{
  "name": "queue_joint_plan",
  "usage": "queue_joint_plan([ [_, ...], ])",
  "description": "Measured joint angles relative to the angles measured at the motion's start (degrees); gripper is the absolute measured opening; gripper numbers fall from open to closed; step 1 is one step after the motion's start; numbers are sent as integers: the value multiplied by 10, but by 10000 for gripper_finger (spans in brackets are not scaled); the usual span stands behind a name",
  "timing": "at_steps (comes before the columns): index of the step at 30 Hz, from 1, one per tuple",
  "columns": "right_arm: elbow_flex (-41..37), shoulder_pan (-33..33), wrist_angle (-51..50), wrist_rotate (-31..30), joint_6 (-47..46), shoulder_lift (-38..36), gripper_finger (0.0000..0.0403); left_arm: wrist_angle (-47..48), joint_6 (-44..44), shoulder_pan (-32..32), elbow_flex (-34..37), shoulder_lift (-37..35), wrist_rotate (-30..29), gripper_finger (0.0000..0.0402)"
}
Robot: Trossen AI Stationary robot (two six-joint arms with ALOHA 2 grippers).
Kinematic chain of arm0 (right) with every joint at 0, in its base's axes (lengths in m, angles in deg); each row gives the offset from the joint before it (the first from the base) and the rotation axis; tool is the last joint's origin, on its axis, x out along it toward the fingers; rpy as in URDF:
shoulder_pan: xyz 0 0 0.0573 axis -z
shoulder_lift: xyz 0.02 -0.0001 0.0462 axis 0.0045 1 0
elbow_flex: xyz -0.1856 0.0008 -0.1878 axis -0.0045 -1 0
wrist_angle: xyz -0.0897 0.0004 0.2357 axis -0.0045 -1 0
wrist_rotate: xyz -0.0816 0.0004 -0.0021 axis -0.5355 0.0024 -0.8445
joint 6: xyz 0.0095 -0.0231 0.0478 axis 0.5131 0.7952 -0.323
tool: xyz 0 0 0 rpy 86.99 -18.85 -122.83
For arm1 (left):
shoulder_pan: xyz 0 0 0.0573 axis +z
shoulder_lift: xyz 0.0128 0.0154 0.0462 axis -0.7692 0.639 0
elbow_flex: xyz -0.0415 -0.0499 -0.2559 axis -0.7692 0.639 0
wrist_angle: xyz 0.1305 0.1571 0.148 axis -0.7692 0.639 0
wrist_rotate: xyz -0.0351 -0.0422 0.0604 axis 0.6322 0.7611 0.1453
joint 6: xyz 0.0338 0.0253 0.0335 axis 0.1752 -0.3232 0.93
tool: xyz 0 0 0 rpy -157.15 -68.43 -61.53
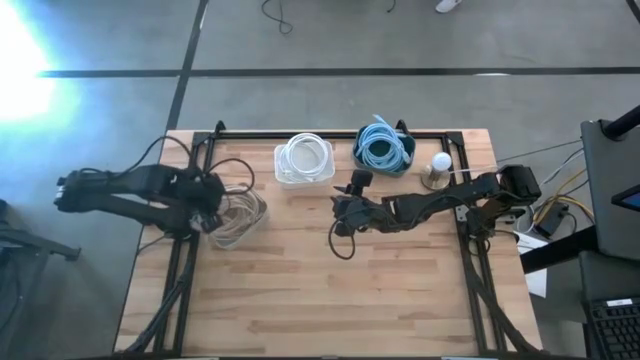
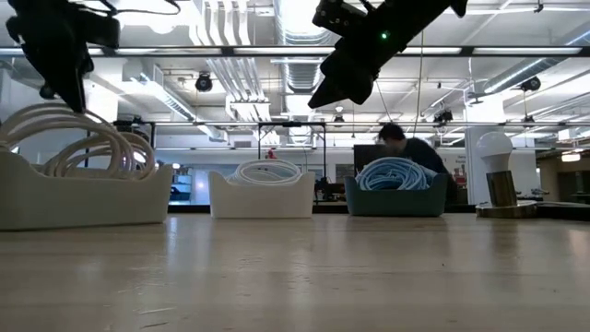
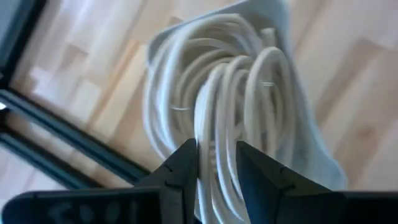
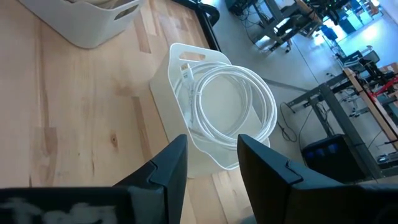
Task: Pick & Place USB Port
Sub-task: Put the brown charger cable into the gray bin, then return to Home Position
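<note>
Hovering with jaws apart, left gripper (image 3: 214,163) over coiled beige cables (image 3: 230,112), right gripper (image 4: 211,155) facing coiled white cable (image 4: 233,106)

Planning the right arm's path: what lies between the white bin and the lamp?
High view: the blue bin of blue cable sits between white bin and lamp.

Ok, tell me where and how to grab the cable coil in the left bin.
Take the coil of beige cable by its raised loops, coming straight down from above. The strands stand proud of the bin rim in the low view, and the bin walls block any side approach. The left gripper hangs right over those loops, jaws open across a few strands.
</note>
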Motion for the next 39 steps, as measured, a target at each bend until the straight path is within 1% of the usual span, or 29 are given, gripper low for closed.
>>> queue_joint_plan([
  [3,0,0,0,0,0,0,135,-1,0,0,11,9,-22,100],
  [8,0,0,0,0,0,0,141,-1,1,0,25,34,-31,99],
  [10,0,0,0,0,0,0,142,-1,2,0,24,45,-44,99],
  [14,0,0,0,0,12,0,137,-2,24,0,8,65,-79,99],
  [17,0,0,-1,0,13,-3,133,-2,27,0,-17,76,-107,98],
  [19,0,0,-4,0,11,-13,132,-2,27,0,-39,80,-116,98],
  [22,0,0,-14,0,8,-40,129,-9,24,0,-71,82,-126,98],
  [27,1,0,-76,0,-34,-102,123,-34,17,0,-112,78,-158,98],
  [31,-3,0,-146,0,-77,-164,116,-86,49,-2,-117,63,-213,99],
  [33,-14,0,-165,4,-85,-197,113,-131,80,-2,-108,50,-225,100],
  [34,-23,0,-168,13,-88,-214,111,-156,96,-2,-100,42,-224,100],
  [36,-47,4,-166,50,-96,-252,107,-206,127,-2,-85,28,-213,100],
  [39,-98,13,-148,116,-116,-308,100,-278,165,-2,-51,3,-172,99],
])
